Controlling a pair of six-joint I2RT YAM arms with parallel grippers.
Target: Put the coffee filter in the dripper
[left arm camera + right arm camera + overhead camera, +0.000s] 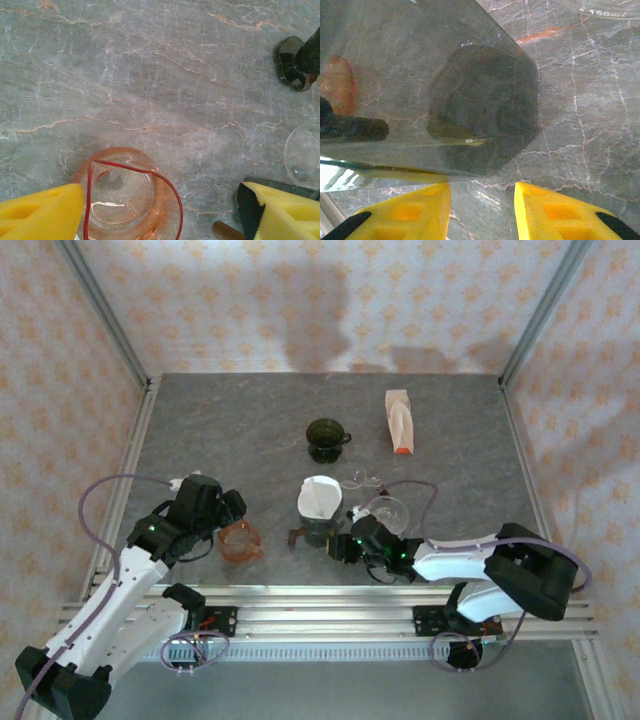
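The right pincer (482, 215) lies low on the surface (590, 125) with its two yellow fingers (400, 217) apart and nothing but bare stone between them. Just ahead of the fingertips stands the dark glass dripper (485, 105); its base is close to the tips, and I cannot tell whether it touches them. From above, the right pincer (345, 543) sits just beside the dripper (318, 530) on its right. The white coffee filter (320, 495) rests in the dripper's mouth, above the fingers and tipped a little to one side. Whether it is fully seated cannot be told. A clear glass vessel (388, 512) stands just behind this pincer.

The left pincer (160, 215) is spread wide and holds nothing. An orange glass cup (130, 195) sits between its fingers, close against the left one and well off the right one. In the overhead view the left pincer (228, 510) hangs over this cup (240, 540), to the left of the dripper.

Farther back on the surface stand a dark green cup (325, 440) and a pale packet with an orange end (398, 422), both well apart from the pincers.
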